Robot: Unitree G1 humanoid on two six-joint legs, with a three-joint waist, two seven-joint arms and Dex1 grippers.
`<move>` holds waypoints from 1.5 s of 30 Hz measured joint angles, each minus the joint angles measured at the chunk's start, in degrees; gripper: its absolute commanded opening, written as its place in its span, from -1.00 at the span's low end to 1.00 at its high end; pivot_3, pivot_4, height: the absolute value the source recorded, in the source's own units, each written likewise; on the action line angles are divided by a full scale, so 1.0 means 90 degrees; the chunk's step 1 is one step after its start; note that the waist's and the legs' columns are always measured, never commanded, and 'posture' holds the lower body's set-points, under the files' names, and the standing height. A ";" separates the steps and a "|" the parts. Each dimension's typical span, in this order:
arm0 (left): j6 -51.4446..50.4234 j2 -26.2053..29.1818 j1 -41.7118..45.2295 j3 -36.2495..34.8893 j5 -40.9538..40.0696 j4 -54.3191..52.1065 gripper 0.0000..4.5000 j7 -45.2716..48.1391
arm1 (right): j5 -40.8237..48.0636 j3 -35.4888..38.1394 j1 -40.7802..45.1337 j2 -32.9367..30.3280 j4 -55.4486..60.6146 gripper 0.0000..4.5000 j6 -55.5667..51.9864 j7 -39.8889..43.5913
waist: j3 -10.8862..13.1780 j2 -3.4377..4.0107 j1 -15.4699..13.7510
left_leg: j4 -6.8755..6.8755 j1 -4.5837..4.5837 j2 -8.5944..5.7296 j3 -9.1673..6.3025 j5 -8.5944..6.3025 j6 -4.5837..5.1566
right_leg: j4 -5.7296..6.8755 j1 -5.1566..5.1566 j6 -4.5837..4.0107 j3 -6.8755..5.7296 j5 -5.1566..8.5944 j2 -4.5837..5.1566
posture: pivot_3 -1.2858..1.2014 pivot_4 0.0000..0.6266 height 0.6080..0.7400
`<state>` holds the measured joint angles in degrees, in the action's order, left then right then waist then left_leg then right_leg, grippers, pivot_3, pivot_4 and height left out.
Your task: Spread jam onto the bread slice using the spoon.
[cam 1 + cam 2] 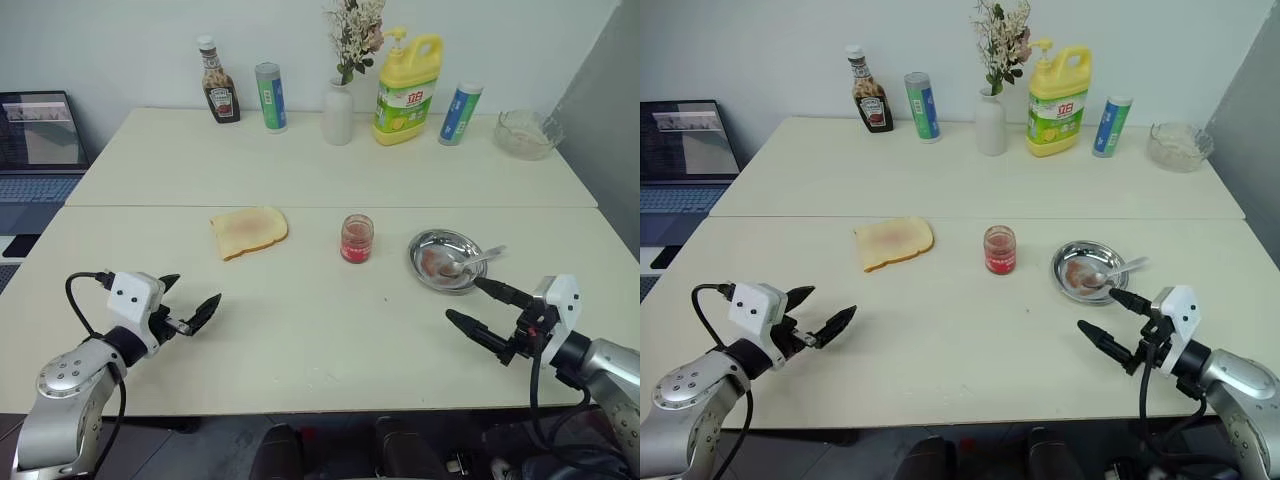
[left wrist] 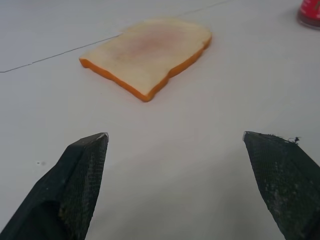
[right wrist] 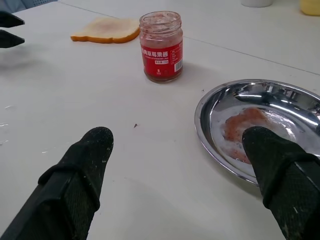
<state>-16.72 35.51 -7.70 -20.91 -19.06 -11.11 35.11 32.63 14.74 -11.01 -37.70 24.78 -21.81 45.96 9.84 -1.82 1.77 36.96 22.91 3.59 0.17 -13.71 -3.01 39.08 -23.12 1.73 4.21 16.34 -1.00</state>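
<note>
Left eye view: both pincers, left [image 1: 190, 306] and right [image 1: 474, 304], are held apart, empty, above the table [image 1: 300, 330]. Bread slice [image 1: 248, 231] lies flat left of jam [image 1: 356, 239]; spoon [image 1: 470, 264] rests in steel dish [image 1: 428, 270].

The laptop [image 1: 40, 150] is cut off by the left edge.

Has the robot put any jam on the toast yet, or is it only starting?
The bread slice has at most a faint tint. Both end effectors, left and right, hang open, holding nothing. The spoon lies in the smeared steel dish. Left: grasp, scoop from the jam jar, spread.
</note>
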 measured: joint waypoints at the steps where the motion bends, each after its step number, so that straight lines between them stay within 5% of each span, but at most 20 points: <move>1: 0.0005 -0.0008 0.0009 -0.0020 0.0019 0.0031 1.00 -0.0088 | 0.0000 -0.0015 0.0002 -0.0001 0.0000 0.99 0.0000 0.0019 | 0.0000 0.0000 -0.0001 | 0.0000 0.0000 0.0000 -0.0001 0.0000 0.0000 | 0.0000 0.0000 0.0000 0.0000 0.0000 0.0000 | 0.03 -0.52 1.00; 13: -0.1012 -0.0668 0.1488 -0.0446 -0.0230 0.0649 1.00 -0.1676 | 0.0574 -0.0541 0.1336 -0.0371 0.0567 0.99 -0.0717 0.0277 | -0.0001 -0.0003 -0.0005 | 0.0008 0.0000 -0.0001 -0.0014 0.0001 0.0000 | 0.0008 0.0005 0.0004 -0.0009 -0.0005 -0.0005 | 0.03 -0.52 1.00; 21: -0.2086 -0.0963 0.2672 0.0061 -0.0411 0.1130 1.00 -0.2063 | 0.0877 -0.1049 0.2455 -0.0401 0.0801 0.99 -0.1391 0.0139 | -0.0004 -0.0017 -0.0019 | 0.0003 0.0012 -0.0007 -0.0021 0.0000 -0.0001 | 0.0001 0.0002 -0.0020 -0.0016 -0.0023 0.0001 | 0.03 -0.52 1.00; 34: -0.3138 -0.1286 0.4139 0.0210 -0.0509 0.2625 1.00 -0.2437 | 0.1015 -0.1027 0.2382 -0.0412 0.1074 0.99 -0.1628 0.0015 | -0.0003 -0.0018 -0.0014 | 0.0002 0.0011 -0.0010 -0.0021 0.0000 -0.0001 | 0.0003 0.0002 -0.0018 -0.0016 -0.0024 0.0001 | 0.03 -0.52 1.00; 37: -0.3234 -0.1279 0.4441 0.0332 -0.0435 0.2932 0.73 -0.2433 | 0.1021 -0.1018 0.2349 -0.0415 0.1140 1.00 -0.1640 0.0004 | -0.0003 -0.0018 -0.0015 | 0.0005 0.0011 -0.0011 -0.0022 0.0000 -0.0001 | 0.0005 0.0002 -0.0017 -0.0017 -0.0025 0.0001 | 0.03 -0.52 1.00; 45: -0.3484 -0.1100 0.4846 0.0417 -0.0375 0.3523 -0.43 -0.2140 | 0.1071 -0.0945 0.2287 -0.0359 0.1208 1.00 -0.1633 -0.0112 | -0.0003 -0.0018 -0.0018 | 0.0004 0.0010 -0.0013 -0.0021 0.0000 -0.0002 | 0.0004 0.0004 -0.0015 -0.0016 -0.0025 0.0002 | 0.03 -0.52 1.00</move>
<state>-48.07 25.61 35.91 -17.16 -22.44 20.60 15.85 42.27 6.24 9.57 -40.93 35.65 -36.51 44.95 9.81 -1.98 1.61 37.00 23.00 3.48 -0.02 -13.71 -3.02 39.11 -23.08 1.59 4.07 16.11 -0.98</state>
